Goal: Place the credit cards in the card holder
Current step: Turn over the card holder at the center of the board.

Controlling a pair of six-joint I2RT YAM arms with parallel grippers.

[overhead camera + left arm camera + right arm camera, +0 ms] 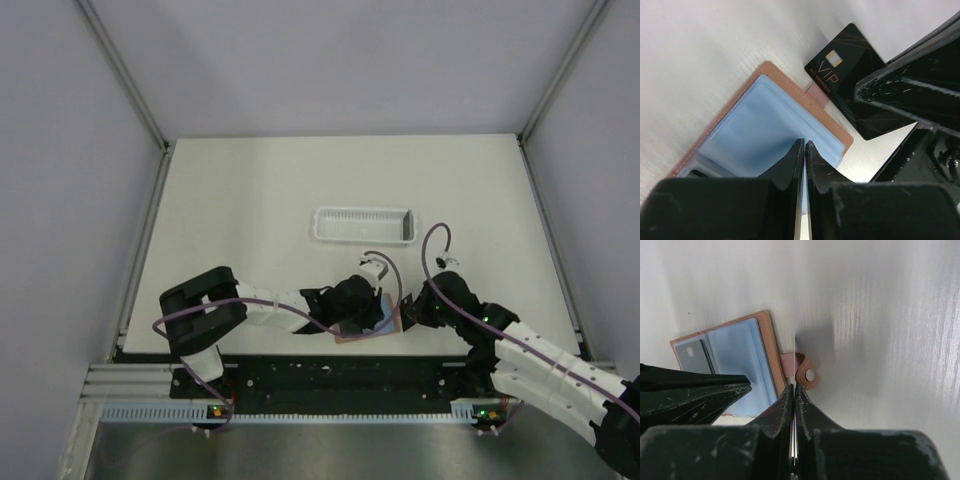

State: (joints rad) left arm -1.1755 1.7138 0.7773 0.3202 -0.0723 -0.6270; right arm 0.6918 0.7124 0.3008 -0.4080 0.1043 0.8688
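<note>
From above, left gripper and right gripper meet over the open card holder at the near edge of the table. Left wrist: fingers shut above pale blue pockets; the black card reads "VIP". Right wrist: fingers pinch that card edge-on beside the snap tab.

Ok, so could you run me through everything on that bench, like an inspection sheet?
Surface: white table, no spills seen.
Job's things: brown wallet lies open with its blue sleeves up. A dark card sits in one sleeve. A black VIP card is outside the wallet, gripped.
Clutter: white plastic tray beyond the wallet, a dark card at its right end.
Pincers: left pincer is shut over the wallet; unclear whether it pinches a sleeve. Right pincer is shut on the black VIP card.
Cables: purple cables loop along both arms.
Surroundings: pale walls on a metal frame; nothing else seen.
</note>
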